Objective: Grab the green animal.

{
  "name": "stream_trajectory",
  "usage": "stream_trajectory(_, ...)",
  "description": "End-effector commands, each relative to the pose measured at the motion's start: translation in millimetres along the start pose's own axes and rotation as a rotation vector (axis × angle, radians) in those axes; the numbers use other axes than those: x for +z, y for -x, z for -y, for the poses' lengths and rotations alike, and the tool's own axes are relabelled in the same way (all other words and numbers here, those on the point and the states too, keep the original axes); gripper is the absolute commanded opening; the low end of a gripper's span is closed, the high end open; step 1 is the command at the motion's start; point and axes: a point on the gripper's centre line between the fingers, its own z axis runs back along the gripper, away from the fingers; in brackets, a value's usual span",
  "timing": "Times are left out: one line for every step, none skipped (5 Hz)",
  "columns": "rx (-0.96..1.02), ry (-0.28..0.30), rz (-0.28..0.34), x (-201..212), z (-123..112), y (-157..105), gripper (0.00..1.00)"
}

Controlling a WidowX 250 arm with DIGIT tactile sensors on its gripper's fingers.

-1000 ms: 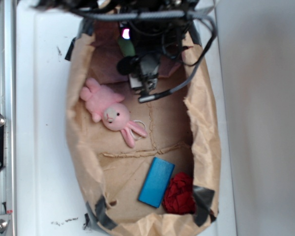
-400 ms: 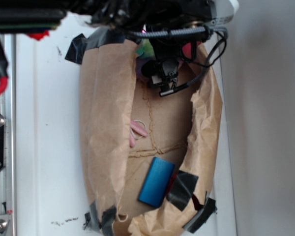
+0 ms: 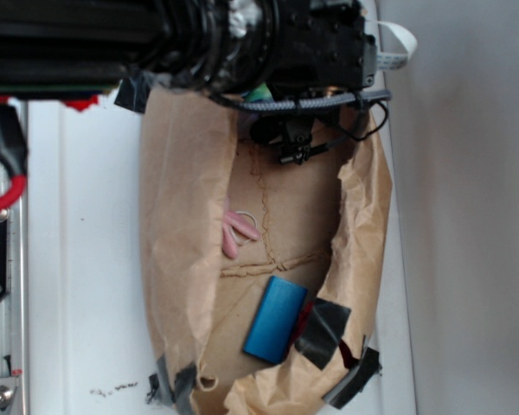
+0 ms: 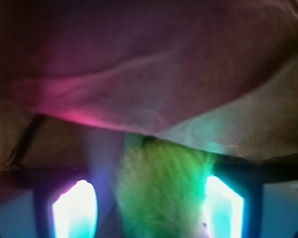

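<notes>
The robot arm is reaching into the top end of a brown paper bag [image 3: 182,251] lying on a white worktop [image 3: 78,259], where the green animal [image 4: 161,191] is sitting. The wrist view is showing the fuzzy yellow-green plush filling the gap between the two glowing fingers [image 4: 74,210], one lit on either side of it, with the bag's paper wall looming just above. From the exterior view only a sliver of green is peeking out under the arm at the bag's upper rim, and the gripper [image 3: 296,149] itself is largely masked by cabling. The approach appears done: the toy is lying between the fingers, which are standing apart around it rather than pressed flat. Whether they are actually pinching the fur cannot be told. Closing firmly and lifting the toy clear of the bag look to be what is left. A pink bunny's ear [image 3: 240,228], a blue block [image 3: 275,320] and a trace of red cloth [image 3: 304,309] are lying lower down in the bag.
</notes>
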Motion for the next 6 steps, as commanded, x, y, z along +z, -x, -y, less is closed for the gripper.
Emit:
stream_trajectory(-0.017, 0.020, 0.041, 4, 1, -2, 0.00)
stream_trajectory(-0.018, 0.030, 0.041, 6, 1, 1, 0.00)
stream_trajectory(-0.027, 0.058, 0.046, 16, 3, 5, 0.00)
stream_trajectory(-0.057, 0.148, 0.059, 45, 11, 15, 0.00)
stream_trajectory(-0.045, 0.263, 0.075, 96, 16, 15, 0.00)
stream_trajectory(-0.035, 0.321, 0.110, 120, 16, 10, 0.00)
